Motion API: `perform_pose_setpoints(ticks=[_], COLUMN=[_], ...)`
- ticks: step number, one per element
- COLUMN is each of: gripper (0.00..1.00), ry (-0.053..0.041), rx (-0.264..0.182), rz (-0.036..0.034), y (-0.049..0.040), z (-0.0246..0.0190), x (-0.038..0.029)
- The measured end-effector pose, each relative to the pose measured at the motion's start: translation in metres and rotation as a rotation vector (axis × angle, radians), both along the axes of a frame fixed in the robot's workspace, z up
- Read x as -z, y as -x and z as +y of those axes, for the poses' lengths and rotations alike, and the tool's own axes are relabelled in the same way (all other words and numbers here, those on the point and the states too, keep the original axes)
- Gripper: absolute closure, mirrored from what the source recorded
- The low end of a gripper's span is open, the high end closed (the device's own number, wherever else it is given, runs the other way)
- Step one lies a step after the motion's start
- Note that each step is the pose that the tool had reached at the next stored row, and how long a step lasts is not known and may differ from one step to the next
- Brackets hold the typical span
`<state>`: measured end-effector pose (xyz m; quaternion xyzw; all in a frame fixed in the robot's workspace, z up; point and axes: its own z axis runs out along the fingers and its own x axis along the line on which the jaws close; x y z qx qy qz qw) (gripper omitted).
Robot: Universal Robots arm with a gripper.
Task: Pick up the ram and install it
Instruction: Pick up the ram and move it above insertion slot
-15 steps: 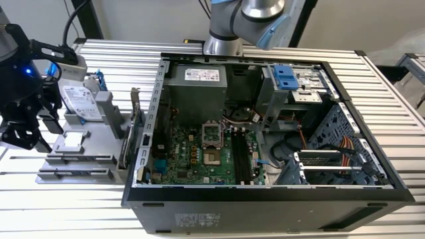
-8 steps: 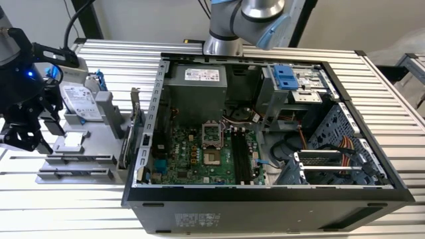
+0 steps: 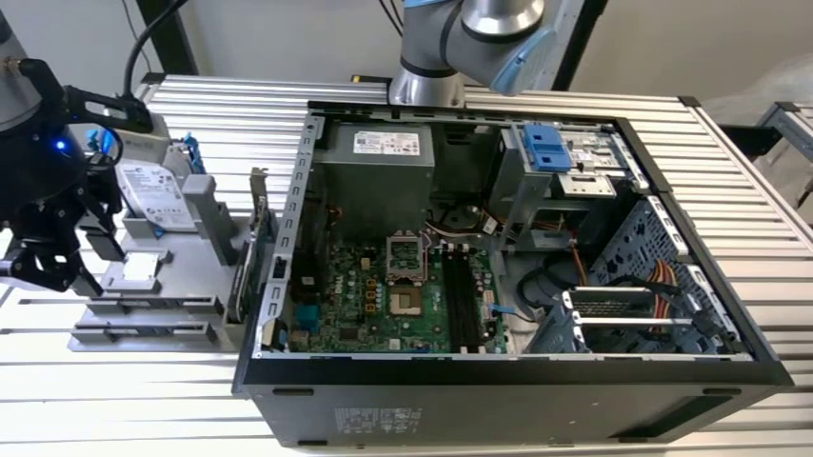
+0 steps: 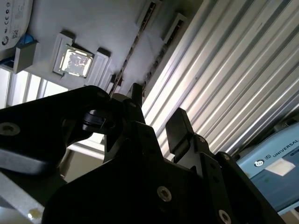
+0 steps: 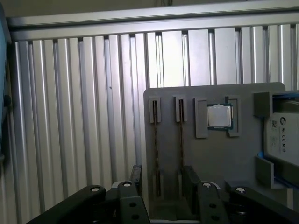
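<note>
The ram [image 5: 155,140] stands on edge as a thin dark strip in a slot of the grey holder [image 5: 219,161]. A second like strip [image 5: 181,135] stands in the neighbouring slot. In the second wrist view one strip [image 4: 134,49] runs along the holder beyond the fingers. My black gripper [image 5: 162,179] hangs above the holder's slotted end, open and holding nothing, and both strips lie in line with the gap between its fingers. In the exterior view the gripper [image 3: 57,276] hovers at the far left, over the holder [image 3: 190,252], apart from the open computer case [image 3: 711,286].
On the holder also lie a silver processor [image 5: 219,115] and a hard drive [image 3: 159,195] with blue rails. The green motherboard [image 3: 368,295] lies inside the case with long black slots [image 3: 460,305]. Ribbed metal table [image 5: 70,116] surrounds everything. The arm's base [image 3: 426,57] stands behind the case.
</note>
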<state>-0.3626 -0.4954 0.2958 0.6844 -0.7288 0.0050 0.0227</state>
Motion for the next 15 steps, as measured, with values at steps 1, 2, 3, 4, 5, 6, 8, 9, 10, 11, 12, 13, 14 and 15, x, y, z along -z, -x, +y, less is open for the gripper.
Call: perform_pose_setpoints(ticks=[1, 2, 3, 4, 5, 6, 8, 9, 10, 11, 12, 13, 14, 15], gripper=[0.0, 0.0, 0.0, 0.0, 0.0, 0.0, 0.0, 0.0, 0.0, 0.0, 0.0, 0.0, 0.0, 0.0], ry=[0.0, 0.0, 0.0, -0.0001, 0.0006, 0.001, 0.0014, 0.0015, 0.0015, 0.0015, 0.0015, 0.0015, 0.0014, 0.0014], rx=[0.0, 0.0, 0.0, 0.0, 0.0, 0.0, 0.0, 0.0, 0.0, 0.0, 0.0, 0.0, 0.0, 0.0], rz=[0.0, 0.0, 0.0, 0.0, 0.0003, 0.0003, 0.0003, 0.0003, 0.0003, 0.0003, 0.0003, 0.0003, 0.0003, 0.0002], y=[0.0, 0.0, 0.0, 0.0, 0.0, -0.0001, 0.0, 0.0, 0.0, 0.0, 0.0, 0.0, 0.0, 0.0], z=[0.0, 0.0, 0.0, 0.0, 0.0, 0.0, 0.0, -0.0001, 0.0, 0.0, -0.0001, -0.0001, -0.0001, -0.0001], x=[0.0003, 0.0005, 0.0006, 0.0009, 0.001, 0.0012, 0.0016, 0.0018, 0.002, 0.0023, 0.0026, 0.0028, 0.0031, 0.0034])
